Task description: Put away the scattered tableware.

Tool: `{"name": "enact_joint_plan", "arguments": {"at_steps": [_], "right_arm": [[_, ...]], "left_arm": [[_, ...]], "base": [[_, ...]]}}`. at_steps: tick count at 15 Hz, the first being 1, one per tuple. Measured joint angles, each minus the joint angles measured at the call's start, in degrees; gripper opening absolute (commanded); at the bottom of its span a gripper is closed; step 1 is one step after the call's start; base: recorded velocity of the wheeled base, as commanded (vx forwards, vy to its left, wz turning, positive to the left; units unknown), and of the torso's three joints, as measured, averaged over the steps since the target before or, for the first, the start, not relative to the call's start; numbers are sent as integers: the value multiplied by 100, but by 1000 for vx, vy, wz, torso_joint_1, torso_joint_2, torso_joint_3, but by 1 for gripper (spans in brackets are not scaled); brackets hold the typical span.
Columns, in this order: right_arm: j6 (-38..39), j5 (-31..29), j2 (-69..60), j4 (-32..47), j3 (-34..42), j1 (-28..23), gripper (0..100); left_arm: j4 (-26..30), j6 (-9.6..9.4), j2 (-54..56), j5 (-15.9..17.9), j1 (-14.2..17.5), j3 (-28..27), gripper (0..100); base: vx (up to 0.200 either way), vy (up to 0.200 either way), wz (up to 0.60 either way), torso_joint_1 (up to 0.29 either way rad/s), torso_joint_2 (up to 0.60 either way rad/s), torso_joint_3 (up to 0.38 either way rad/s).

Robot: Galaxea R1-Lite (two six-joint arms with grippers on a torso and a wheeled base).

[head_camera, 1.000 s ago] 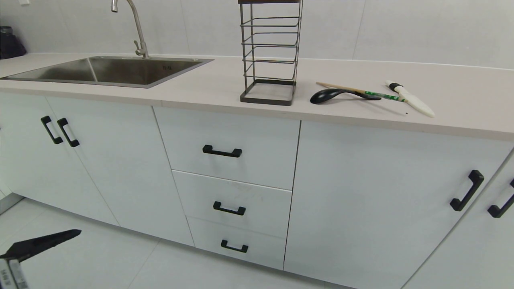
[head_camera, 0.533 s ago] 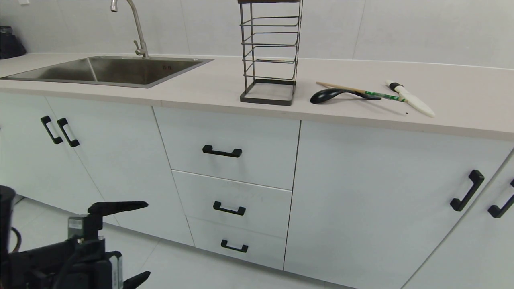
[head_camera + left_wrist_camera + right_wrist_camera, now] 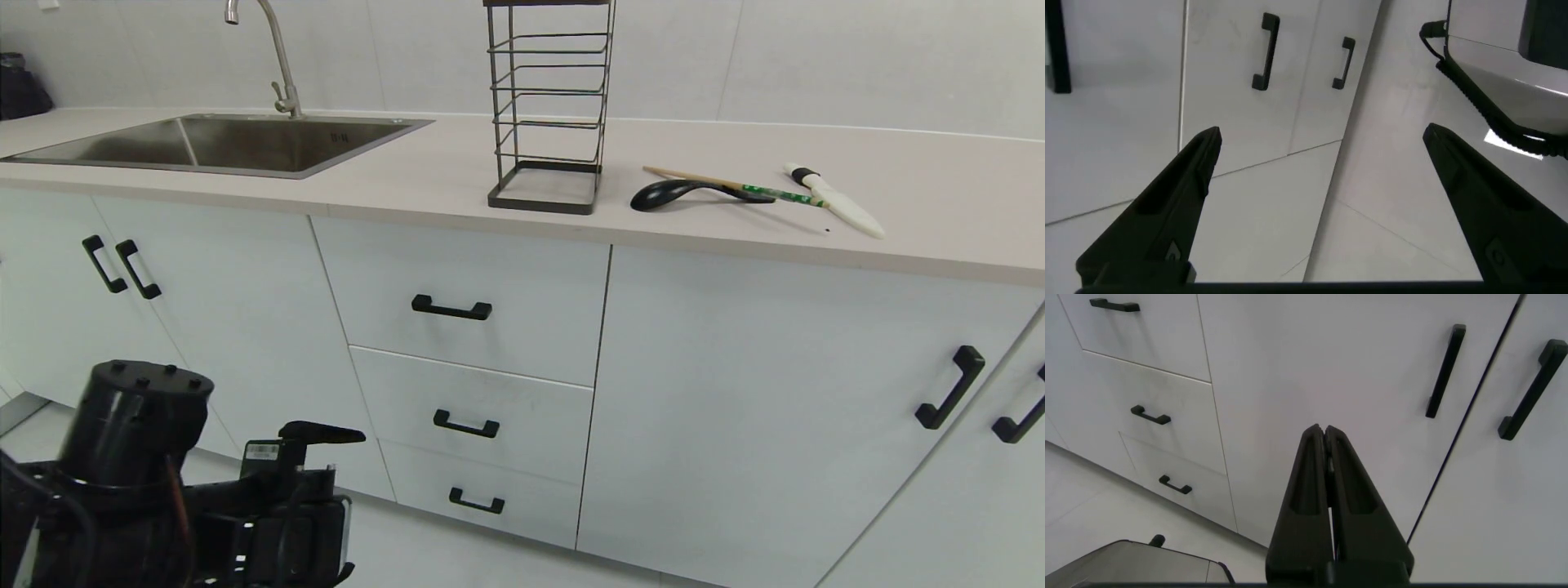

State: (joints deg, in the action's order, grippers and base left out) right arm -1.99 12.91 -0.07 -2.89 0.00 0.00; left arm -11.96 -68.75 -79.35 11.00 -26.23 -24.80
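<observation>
My left gripper (image 3: 1321,135) is spread wide, its two black fingers well apart, with pale floor tiles and the foot of a cabinet door with black handles (image 3: 1261,51) beyond them. In the head view it sits low in the lower left of the frame, in front of the white cabinets. My right gripper (image 3: 1324,433) is pressed together, fingers flat against each other with nothing between them, pointing toward the cabinet fronts and the stack of three drawers (image 3: 1151,416). The scattered tableware lies on the surface (image 3: 408,175) in the upper right of the head view. A black spoon (image 3: 694,193) lies just right of the wire rack. A wooden chopstick with a green band (image 3: 735,186) runs over the spoon's handle. A white utensil with a black band (image 3: 833,202) is at the chopstick's right end. I cannot tell whether that white piece is a knife or a spatula. The tall wire rack (image 3: 549,106) stands upright near the top centre of the frame, above the top drawer's handle (image 3: 451,309). The steel sink (image 3: 220,143) and its faucet (image 3: 273,53) are at the upper left. Both grippers are well apart from the tableware.
</observation>
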Motion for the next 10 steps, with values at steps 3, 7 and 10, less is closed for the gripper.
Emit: {"name": "enact_joint_plan", "arguments": {"at_steps": [3,7,10], "right_arm": [[0,0,0,0,0,0,0],[-1,-2,0,0,0,0,0],[-1,0,0,0,0,0,0]], "left_arm": [[-273,13,-527,38,46,-20,100],[-878,-11,-1370,50,50,-130,100],[-1358,-13,-1952,63,35,-201,100]], "base": [[0,0,0,0,0,0],[0,0,0,0,0,0],[0,0,0,0,0,0]]}}
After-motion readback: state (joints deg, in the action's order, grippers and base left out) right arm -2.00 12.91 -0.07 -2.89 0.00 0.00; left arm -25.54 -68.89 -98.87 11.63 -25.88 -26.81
